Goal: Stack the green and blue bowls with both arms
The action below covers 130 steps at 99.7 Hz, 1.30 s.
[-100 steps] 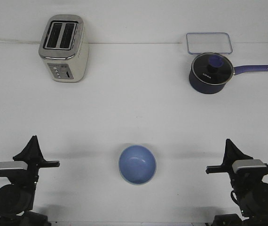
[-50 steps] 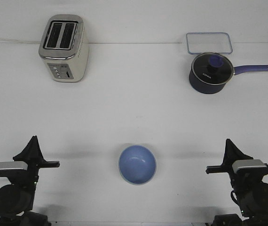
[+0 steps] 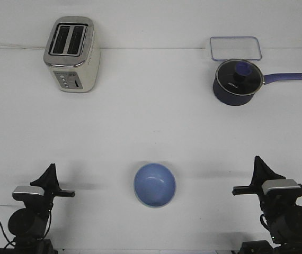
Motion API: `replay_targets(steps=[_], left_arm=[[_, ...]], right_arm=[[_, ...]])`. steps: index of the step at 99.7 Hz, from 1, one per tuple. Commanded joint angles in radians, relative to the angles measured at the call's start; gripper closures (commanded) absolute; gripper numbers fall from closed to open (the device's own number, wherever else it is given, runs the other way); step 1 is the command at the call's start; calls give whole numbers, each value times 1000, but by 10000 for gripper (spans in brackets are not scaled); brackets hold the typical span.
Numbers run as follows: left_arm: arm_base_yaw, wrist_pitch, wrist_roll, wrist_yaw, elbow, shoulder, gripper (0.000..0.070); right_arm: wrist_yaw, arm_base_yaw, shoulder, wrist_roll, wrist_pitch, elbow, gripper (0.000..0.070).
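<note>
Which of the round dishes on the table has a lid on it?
The dark navy saucepan at the far right, with a glass lid and a long handle. The blue bowl near the front, between the two arms, sits open with nothing covering it.

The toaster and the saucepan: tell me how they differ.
The toaster is a cream and silver box, while the saucepan is round and dark navy. The toaster stands at the back left of the table; the saucepan sits at the back right. The toaster has two open slots on top, whereas the saucepan is closed by a lid and has a long handle pointing right. Both stand far from either arm.
</note>
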Motion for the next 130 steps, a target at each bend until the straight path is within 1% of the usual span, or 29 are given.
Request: replay_targets(steps=[1, 19, 92, 102, 112, 123, 130], left_arm=[[3, 40, 14, 17, -21, -2, 686], [2, 66, 12, 17, -21, -2, 686], [2, 66, 13, 17, -20, 1, 686], [2, 66, 13, 17, -20, 1, 686], [2, 66, 13, 17, -20, 1, 686], [2, 66, 13, 17, -20, 1, 686], [2, 66, 13, 17, -20, 1, 686]], right_arm=[[0, 1, 0, 13, 10, 8, 700], [0, 1, 0, 13, 11, 9, 700], [2, 1, 0, 10, 11, 8, 700], [12, -4, -8, -26, 11, 8, 700], [58, -27, -39, -81, 16, -22, 700], [44, -61, -107, -213, 125, -153, 700], [28, -72, -158, -265, 192, -254, 700]])
